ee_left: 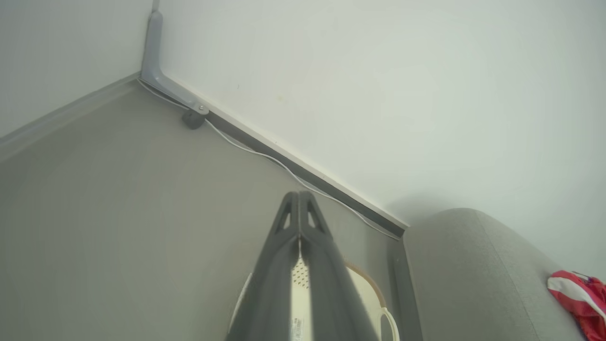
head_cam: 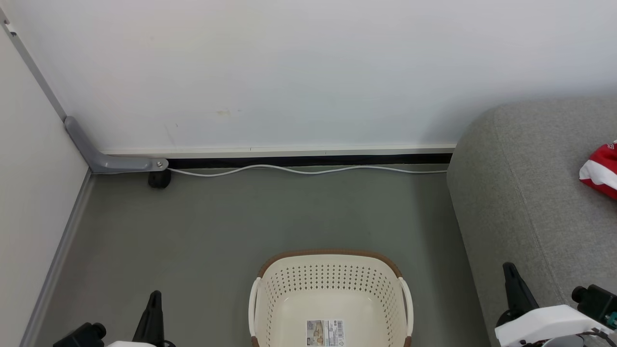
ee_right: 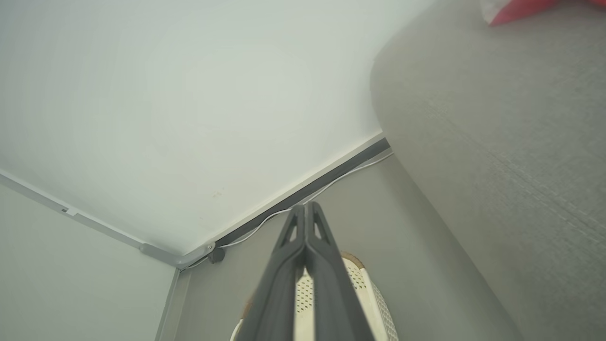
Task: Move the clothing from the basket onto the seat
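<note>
Nearest you, the left gripper (head_cam: 155,299) and the right gripper (head_cam: 510,272) both have their fingers pressed together and hold nothing. Send either one down like that and it would prod fabric rather than take it. The right gripper sits just beside the front edge of the sofa (head_cam: 520,202), so a careless swing of that arm could drag across the upholstery. Between the arms, the laundry basket (head_cam: 332,253) shows a bare bottom with only its barcode sticker (head_cam: 325,332). Its near end is cut off by the frame, so if you judge the job finished on that evidence you may leave a piece behind. Farther off, a red garment (head_cam: 601,169) lies on the sofa's seat at the picture's right edge; whether that is one item or two cannot be told. At the back, a white cable (head_cam: 308,170) runs along the foot of the wall, and driving forward risks catching it under a wheel.
</note>
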